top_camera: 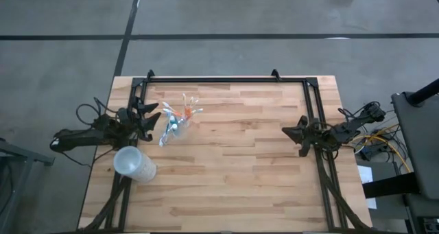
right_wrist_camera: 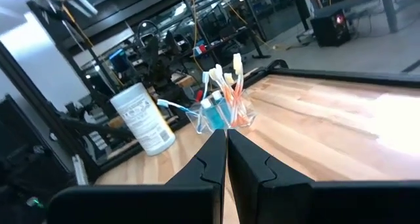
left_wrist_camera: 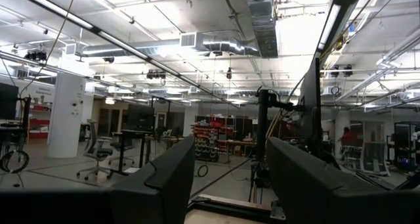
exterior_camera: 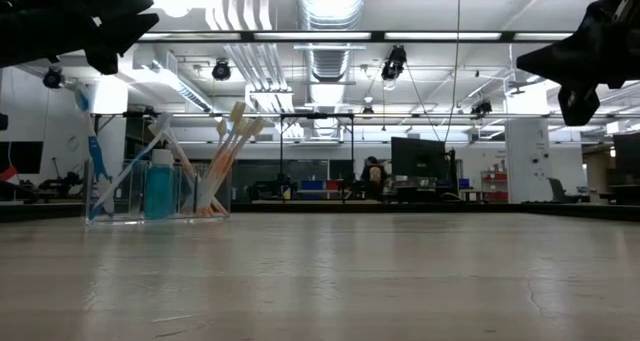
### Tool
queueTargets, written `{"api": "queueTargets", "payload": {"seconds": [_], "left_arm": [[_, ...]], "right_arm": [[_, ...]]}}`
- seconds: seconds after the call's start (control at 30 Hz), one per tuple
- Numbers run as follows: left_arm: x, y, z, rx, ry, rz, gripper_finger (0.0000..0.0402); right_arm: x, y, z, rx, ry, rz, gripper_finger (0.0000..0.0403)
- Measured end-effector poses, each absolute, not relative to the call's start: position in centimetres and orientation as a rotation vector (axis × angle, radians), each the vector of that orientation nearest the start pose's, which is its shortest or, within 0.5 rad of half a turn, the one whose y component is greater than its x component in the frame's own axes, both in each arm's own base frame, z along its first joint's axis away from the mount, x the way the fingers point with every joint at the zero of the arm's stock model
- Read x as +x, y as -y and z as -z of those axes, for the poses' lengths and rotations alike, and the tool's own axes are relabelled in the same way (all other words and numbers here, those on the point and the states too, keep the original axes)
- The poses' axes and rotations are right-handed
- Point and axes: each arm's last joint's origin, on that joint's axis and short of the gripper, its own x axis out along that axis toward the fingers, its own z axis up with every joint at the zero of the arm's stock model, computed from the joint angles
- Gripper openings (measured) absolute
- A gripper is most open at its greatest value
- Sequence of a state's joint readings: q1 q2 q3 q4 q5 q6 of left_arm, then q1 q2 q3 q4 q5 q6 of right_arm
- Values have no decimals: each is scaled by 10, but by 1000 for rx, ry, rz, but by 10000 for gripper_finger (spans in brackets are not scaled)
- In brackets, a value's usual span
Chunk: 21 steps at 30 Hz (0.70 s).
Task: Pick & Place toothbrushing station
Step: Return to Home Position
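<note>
Partly open and empty, the dark left gripper (left_wrist_camera: pixel 230 148) hangs raised just beside the small clear tumbler (top_camera: pixel 180 121) of white-orange and white-blue toothbrushes (top_camera: pixel 186 110), whose splayed handles a careless withdrawal could snag, toppling it; the dark right gripper (top_camera: pixel 293 132), pinched closed, waits well apart from it.

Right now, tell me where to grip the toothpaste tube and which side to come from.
Best taken by its top end, coming straight down. The toothpaste tube stands upright in the clear holder, whose walls cover its lower body, and the toothbrushes lean outward to both sides, which seems to leave the top free.
</note>
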State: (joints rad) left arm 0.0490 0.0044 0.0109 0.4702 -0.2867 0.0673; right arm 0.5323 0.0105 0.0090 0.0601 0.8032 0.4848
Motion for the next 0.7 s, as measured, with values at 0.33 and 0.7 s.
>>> {"api": "queueTargets", "payload": {"seconds": [0.33,0.7], "left_arm": [[85,-12,-210,9,464,-345,195],[85,-12,-210,9,464,-345,195]], "right_arm": [[89,-31,-170,201,48,168,13],[89,-31,-170,11,30,173,13]]}}
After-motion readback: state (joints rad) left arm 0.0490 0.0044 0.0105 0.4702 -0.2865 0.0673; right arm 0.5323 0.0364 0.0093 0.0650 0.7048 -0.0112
